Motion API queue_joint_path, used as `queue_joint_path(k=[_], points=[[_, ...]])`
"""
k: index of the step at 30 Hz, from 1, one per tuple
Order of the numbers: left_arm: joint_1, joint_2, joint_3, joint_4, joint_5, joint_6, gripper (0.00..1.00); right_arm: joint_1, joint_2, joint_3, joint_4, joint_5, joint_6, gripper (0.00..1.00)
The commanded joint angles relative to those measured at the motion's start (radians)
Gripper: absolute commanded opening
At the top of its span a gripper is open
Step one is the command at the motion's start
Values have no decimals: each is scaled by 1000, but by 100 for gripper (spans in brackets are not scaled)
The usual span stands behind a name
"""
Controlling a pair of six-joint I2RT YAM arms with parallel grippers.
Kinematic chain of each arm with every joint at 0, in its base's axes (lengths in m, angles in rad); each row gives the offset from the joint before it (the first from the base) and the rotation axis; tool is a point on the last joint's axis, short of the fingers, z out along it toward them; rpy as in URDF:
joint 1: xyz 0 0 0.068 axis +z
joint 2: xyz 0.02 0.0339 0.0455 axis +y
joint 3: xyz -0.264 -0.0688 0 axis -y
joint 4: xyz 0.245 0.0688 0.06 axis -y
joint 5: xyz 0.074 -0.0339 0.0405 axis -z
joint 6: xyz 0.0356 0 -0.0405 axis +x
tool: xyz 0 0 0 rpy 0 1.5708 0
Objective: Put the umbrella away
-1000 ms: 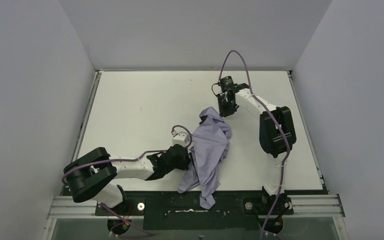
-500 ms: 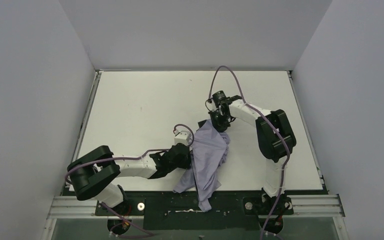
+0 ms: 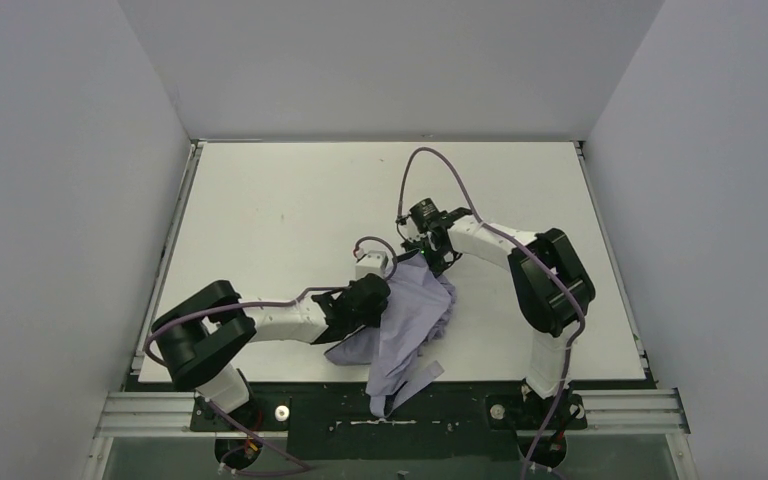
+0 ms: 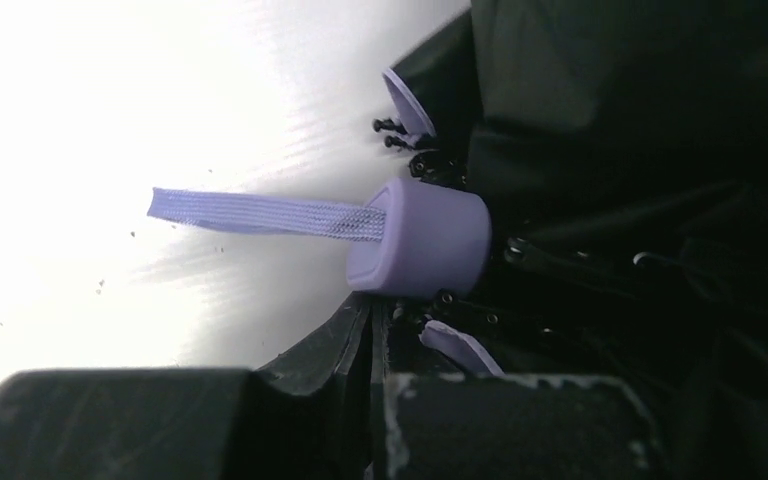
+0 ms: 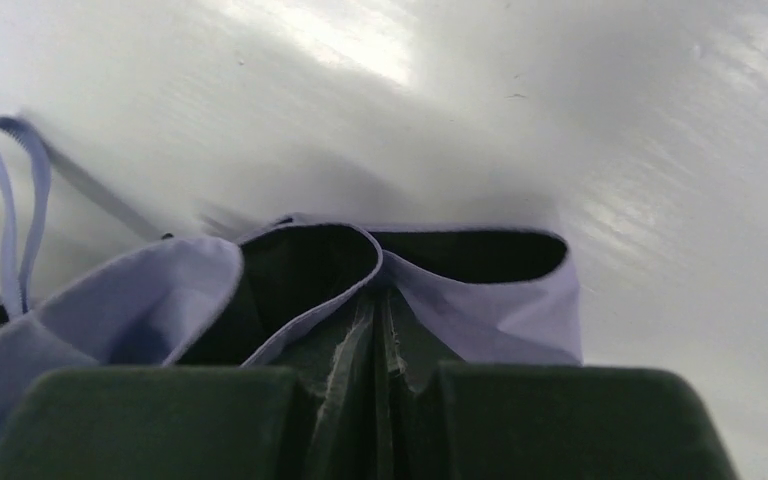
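Note:
The umbrella lies as a crumpled lavender heap near the table's front middle, with a tail of fabric hanging over the near edge. My left gripper is at its left side. In the left wrist view the left gripper is shut right under the lavender handle and its strap, amid black lining and ribs. My right gripper is at the heap's far end. In its own view the right gripper is shut on the canopy hem.
The white table is walled at the left, the back and the right. A black rail runs along the near edge, under the hanging fabric. The right arm's elbow stands right of the umbrella.
My right gripper has moved near and left, carrying the canopy's far end toward the left gripper. The heap has bunched up, and the hanging tail has shifted left. The left gripper moved slightly farther.

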Motion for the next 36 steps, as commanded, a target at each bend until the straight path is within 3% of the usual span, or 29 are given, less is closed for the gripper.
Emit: queue_joint_path(k=[1,8,13,17,21,23,30,36], points=[[25,69,33,-55,-26,-6,0,65,-54,-9,-5,-105,4,0],[51,91,46,-55,-17,-18,0,95,-64,-13,-17,-85,11,0],[52,53,10,-50,-1,-7,0,38,-122,24,-14,119,52,0],[52,-19,-50,-58,3,-2,0,-36,-271,12,15,320,97,6],[52,-68,-88,-70,0,5,0,-83,-443,-53,14,496,139,29],[53,-79,-89,-81,-2,9,0,-91,-518,-97,-16,549,172,33],[55,-108,-74,-108,8,21,0,-67,-732,-337,-179,477,444,35],[64,-159,-66,-173,11,48,0,116,-867,-521,-186,422,719,30]])
